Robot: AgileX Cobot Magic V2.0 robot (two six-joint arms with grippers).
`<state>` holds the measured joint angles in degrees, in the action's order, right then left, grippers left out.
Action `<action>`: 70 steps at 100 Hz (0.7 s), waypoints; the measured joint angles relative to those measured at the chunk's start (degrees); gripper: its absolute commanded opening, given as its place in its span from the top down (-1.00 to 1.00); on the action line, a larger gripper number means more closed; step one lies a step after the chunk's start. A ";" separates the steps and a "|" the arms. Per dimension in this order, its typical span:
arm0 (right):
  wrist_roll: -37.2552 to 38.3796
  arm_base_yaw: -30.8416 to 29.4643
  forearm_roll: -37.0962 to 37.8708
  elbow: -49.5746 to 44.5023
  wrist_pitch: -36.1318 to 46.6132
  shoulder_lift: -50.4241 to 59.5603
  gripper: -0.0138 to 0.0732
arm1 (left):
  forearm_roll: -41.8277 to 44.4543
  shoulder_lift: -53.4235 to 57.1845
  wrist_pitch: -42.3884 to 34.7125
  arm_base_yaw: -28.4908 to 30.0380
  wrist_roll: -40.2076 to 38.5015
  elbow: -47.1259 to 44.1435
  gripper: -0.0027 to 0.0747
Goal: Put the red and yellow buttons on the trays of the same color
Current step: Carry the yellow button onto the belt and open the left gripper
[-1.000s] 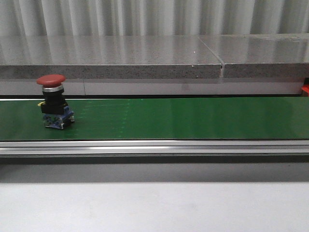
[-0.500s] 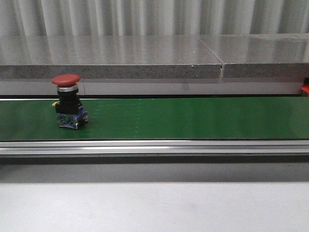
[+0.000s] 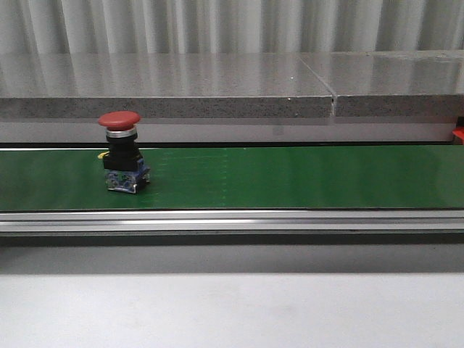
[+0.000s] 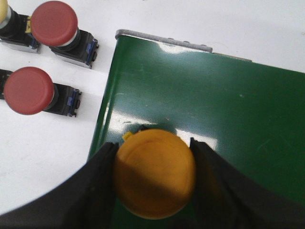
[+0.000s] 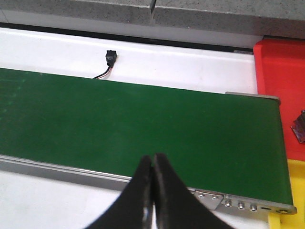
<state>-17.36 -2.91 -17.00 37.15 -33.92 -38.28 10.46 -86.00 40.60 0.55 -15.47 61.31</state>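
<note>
Yellow button (image 4: 155, 174), round domed cap, in left claw (image 4: 153, 177); right claw (image 5: 151, 191) closed, empty.

Yellow button (image 4: 155, 179): body hidden beneath its own cap.
Cream-capped button (image 4: 4, 13): cropped at 10 o'clock corner.
Red tray (image 5: 281, 90): cropped at 3 o'clock; dark item (image 5: 300, 126) on it unidentifiable.

So the conveyor belt (image 3: 290, 177) runs left to right across the desk (image 3: 232, 312), with a stone ledge (image 3: 167, 87) behind it. One button (image 3: 122, 154) stands upright on the belt, toward its left end. Off that end, four more buttons (image 4: 52, 28) lie on the desk. A tray (image 5: 281, 81) sits just past the belt's right end.
</note>
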 measured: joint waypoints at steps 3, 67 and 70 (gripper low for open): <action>0.00 0.00 0.00 0.00 0.00 0.00 0.84 | 0.00 0.00 0.00 0.00 0.00 0.00 -0.11; 0.00 0.00 0.00 0.00 0.00 0.00 0.84 | 1.57 5.22 -3.36 -2.90 2.54 0.23 -0.59; 0.00 0.00 0.00 0.00 0.00 0.00 0.84 | 1.97 6.17 -3.95 -3.59 2.63 0.23 -0.59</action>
<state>-17.36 -2.91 -17.00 37.15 -33.92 -38.28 12.44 -79.84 36.65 -3.04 -12.84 61.54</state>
